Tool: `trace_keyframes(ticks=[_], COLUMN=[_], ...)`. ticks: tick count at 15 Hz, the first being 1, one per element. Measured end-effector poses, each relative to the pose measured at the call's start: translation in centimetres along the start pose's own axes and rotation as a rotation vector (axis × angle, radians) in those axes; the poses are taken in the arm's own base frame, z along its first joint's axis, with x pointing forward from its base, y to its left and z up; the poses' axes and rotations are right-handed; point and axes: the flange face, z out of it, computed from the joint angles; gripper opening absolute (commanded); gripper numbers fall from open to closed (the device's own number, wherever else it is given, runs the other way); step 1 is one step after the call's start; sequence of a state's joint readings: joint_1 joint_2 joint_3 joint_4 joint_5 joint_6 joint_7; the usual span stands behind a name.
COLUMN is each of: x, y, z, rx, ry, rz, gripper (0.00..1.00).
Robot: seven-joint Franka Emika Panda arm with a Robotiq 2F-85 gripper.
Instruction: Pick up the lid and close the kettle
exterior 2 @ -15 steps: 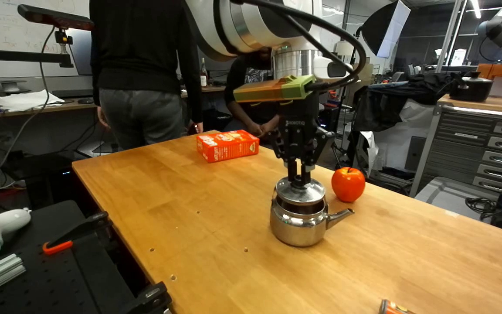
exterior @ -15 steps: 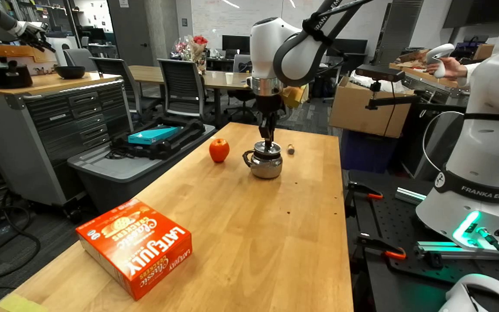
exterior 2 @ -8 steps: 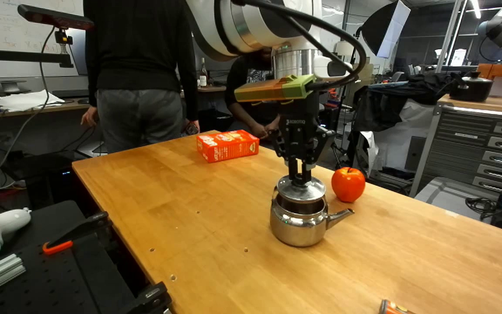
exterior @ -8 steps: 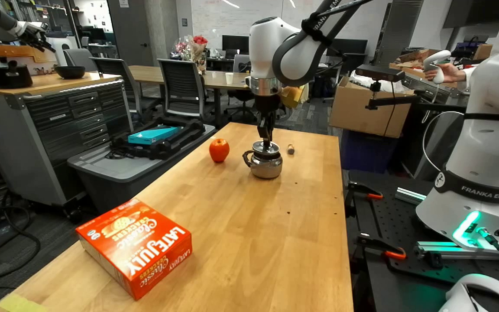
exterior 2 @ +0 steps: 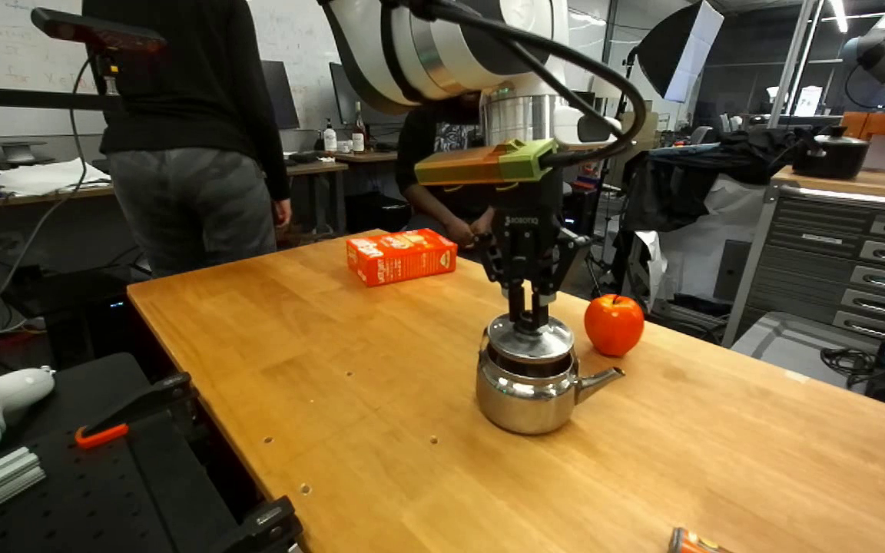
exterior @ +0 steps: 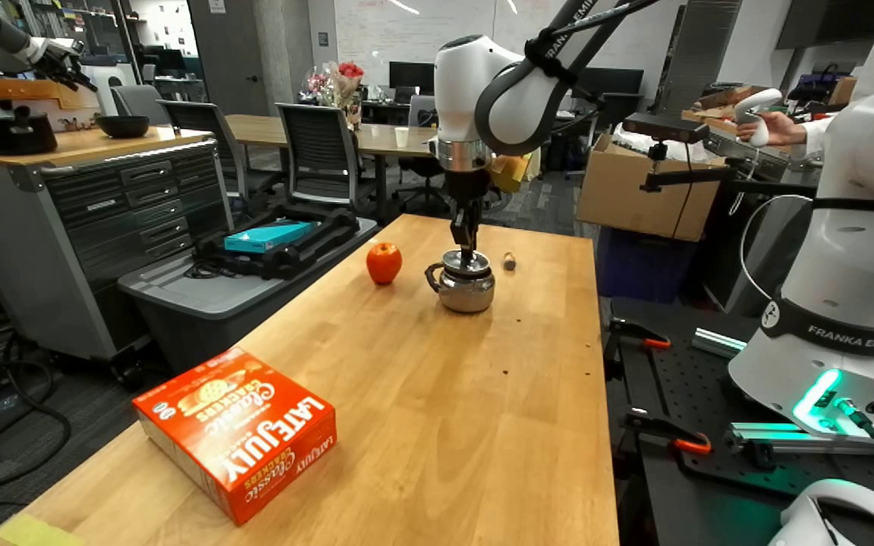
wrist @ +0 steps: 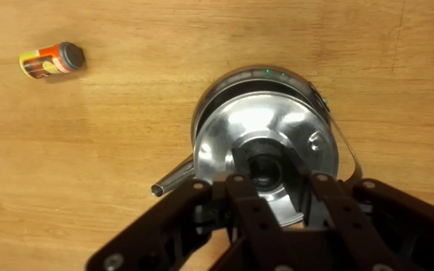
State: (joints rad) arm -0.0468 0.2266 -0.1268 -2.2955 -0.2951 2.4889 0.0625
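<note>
One hand (exterior 2: 528, 315) holds the lid (exterior 2: 531, 347) over the dark-mouthed kettle (exterior 2: 527, 403).

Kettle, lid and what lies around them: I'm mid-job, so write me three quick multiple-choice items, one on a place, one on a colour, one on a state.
1. Where is the lid?
A) On the cracker box
B) Over the kettle
C) On the bare table

2. In the wrist view, what colour is the cap on the small cylinder?
A) Grey
B) Green
C) White

3. How does the kettle's mouth stand?
A) Sealed
B) Facing down
C) Partly uncovered

Right letters: 1 B, the fingers hold it there in an exterior view; 2 A, the cap shows plain grey; 3 C, in the wrist view the dark inside shows past the lid's rim.
</note>
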Motion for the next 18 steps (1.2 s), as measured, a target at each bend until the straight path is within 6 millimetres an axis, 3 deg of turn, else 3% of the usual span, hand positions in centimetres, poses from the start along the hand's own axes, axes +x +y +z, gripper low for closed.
trace_keyframes(ticks=[7, 18], x=[0.9, 0.4], y=[0.2, -0.1], z=[-0.2, 0.9], rx=[-0.004, -0.002], ry=[0.011, -0.013], rz=[0.002, -0.002], gripper=[0.07, 0.07])
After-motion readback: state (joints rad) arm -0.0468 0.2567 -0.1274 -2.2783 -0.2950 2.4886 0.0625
